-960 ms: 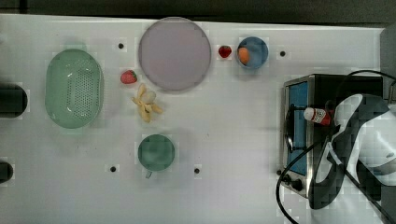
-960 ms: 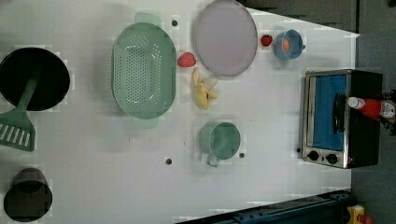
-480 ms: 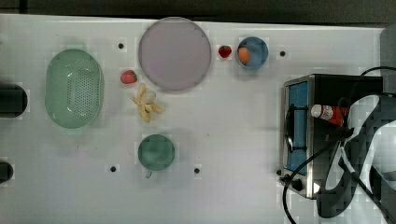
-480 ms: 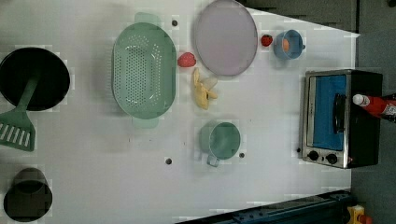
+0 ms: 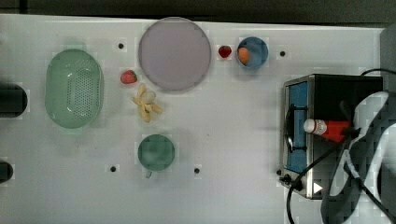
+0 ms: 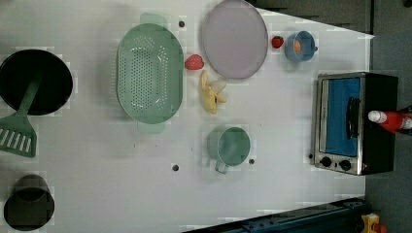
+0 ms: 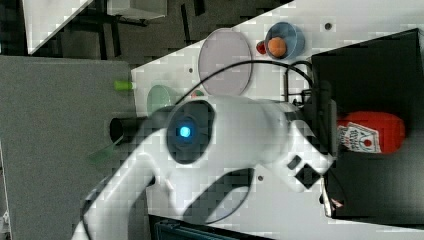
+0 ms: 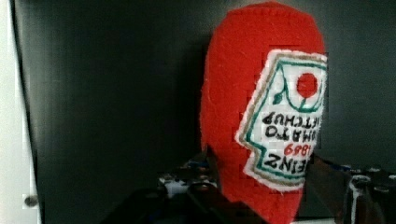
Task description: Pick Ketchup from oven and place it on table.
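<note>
The jaws pinch the Ketchup (image 8: 254, 121) at its lower end, as the wrist view shows the red body rising between the dark fingers with the label facing the camera. In the top view the gripper (image 5: 350, 133) meets the bottle's red end over the oven (image 5: 345, 93), and the bottle lies level above the oven's black top, white cap pointing toward the blue glass door. In the right view the white arm (image 7: 240, 135) reaches in over the oven's near side and the bottle sits just beyond the wrist, clear of the table (image 5: 233, 140).

Taking the oven as landmark in the top view: a green mug (image 5: 156, 152) stands well away from the door side, with a peeled banana (image 5: 147, 105) beyond it and a strawberry (image 5: 129, 76) just past the banana. A large lilac plate (image 5: 174, 53) lies farther up that side, then a second strawberry (image 5: 224, 51) beside a blue cup (image 5: 252, 52) holding something orange, nearest the oven's far corner. A green colander (image 5: 74, 87) sits farther still from the oven.
</note>
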